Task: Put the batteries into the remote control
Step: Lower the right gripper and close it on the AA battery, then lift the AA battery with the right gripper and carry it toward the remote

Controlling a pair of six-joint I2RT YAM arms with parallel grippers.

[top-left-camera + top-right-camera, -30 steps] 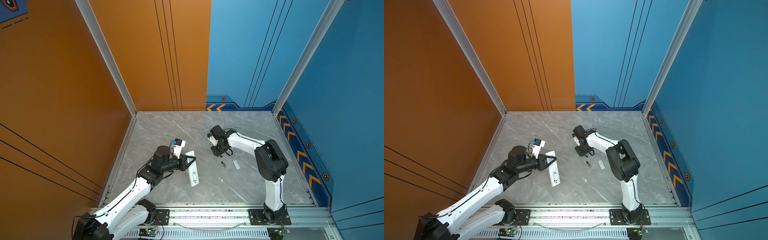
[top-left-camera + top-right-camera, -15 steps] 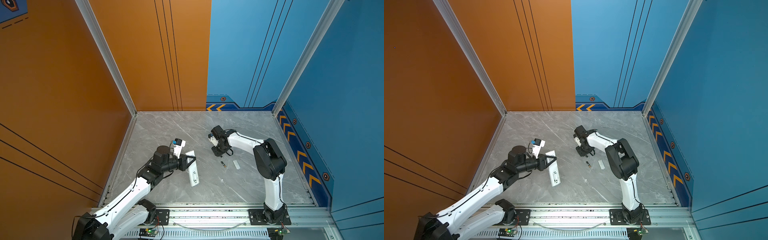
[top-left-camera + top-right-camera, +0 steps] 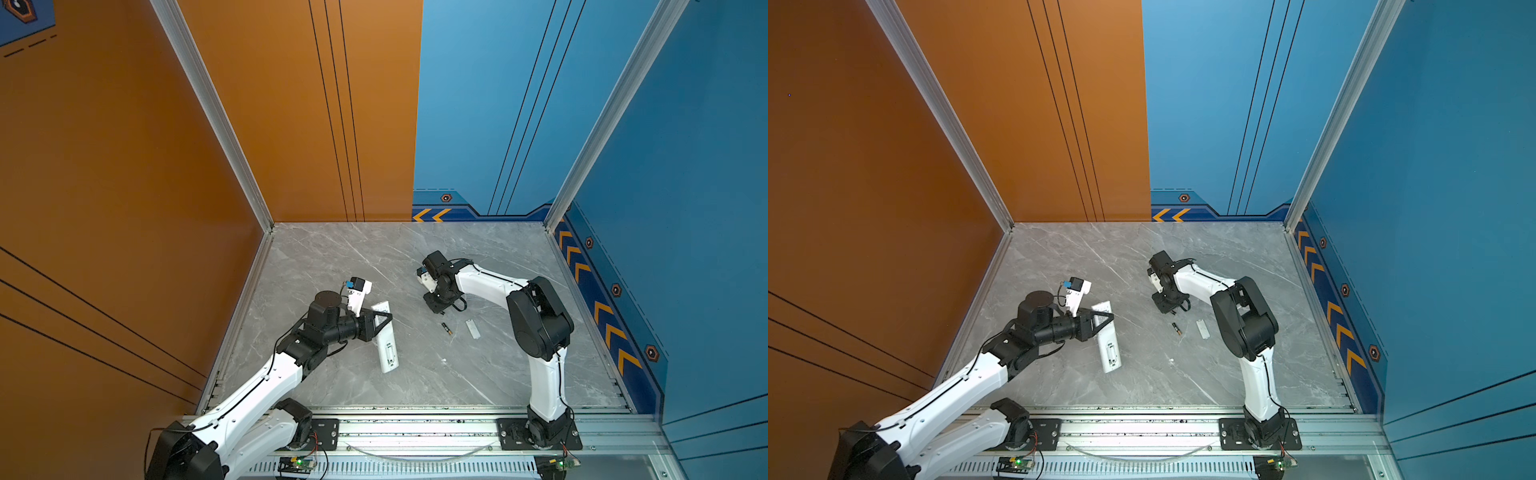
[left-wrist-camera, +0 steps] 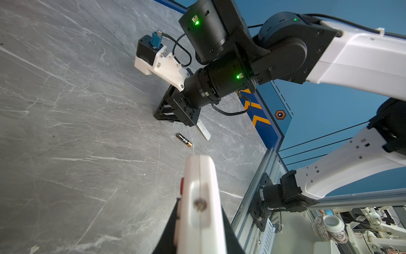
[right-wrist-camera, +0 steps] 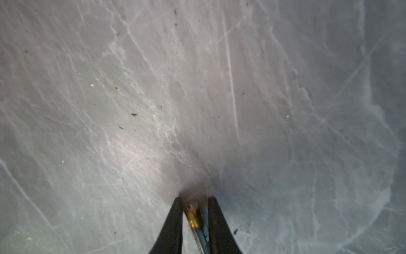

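Remote control [image 3: 386,345] [image 3: 1108,347], a slim white bar, shows left of centre over the grey marble table [image 3: 374,253] in both top views. The jaws of the left gripper [image 3: 380,322] [image 3: 1101,320] pinch it across its upper part. In the left wrist view, dark fingers [image 4: 169,231] press against both sides of the bar at the bottom of the frame. Whether its lower end rests on the table cannot be told.

To its right, near the middle of both top views, a loose battery [image 3: 446,328] [image 3: 1176,328] lies on the table, black with a gold end. A small white cover [image 3: 473,329] [image 3: 1202,328] lies near it, not touching.

Just above them the right gripper [image 3: 436,307] [image 3: 1165,308] points down at the table. At the bottom centre of the right wrist view a second battery [image 5: 193,216] lies between its jaws. They stand narrowly spread astride it, one finger [image 5: 173,220] against it and a sliver of gap at the other.
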